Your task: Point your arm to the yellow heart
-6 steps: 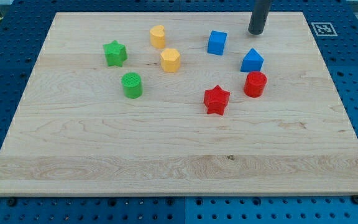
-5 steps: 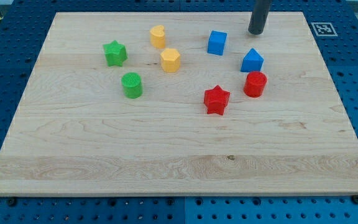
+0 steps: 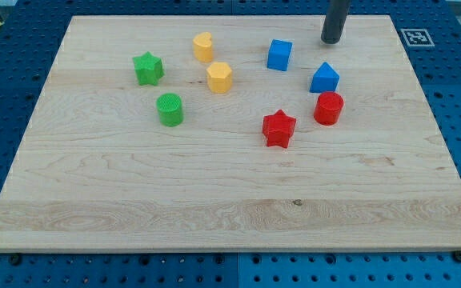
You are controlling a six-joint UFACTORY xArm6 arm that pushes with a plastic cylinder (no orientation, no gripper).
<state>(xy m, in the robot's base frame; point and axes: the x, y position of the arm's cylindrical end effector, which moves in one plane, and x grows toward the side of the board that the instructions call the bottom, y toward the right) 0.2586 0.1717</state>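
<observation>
The yellow heart [image 3: 203,46] lies near the view's top, left of centre, on the wooden board [image 3: 230,208]. My tip [image 3: 330,41] rests on the board near the view's top right, far to the right of the heart. The blue cube [image 3: 279,54] lies between the tip and the heart. The tip touches no block.
A yellow hexagon [image 3: 219,78] sits just below the heart. A green star [image 3: 148,69] and green cylinder [image 3: 170,109] lie at the left. A blue triangular block [image 3: 323,78], red cylinder [image 3: 328,108] and red star [image 3: 278,128] lie below the tip.
</observation>
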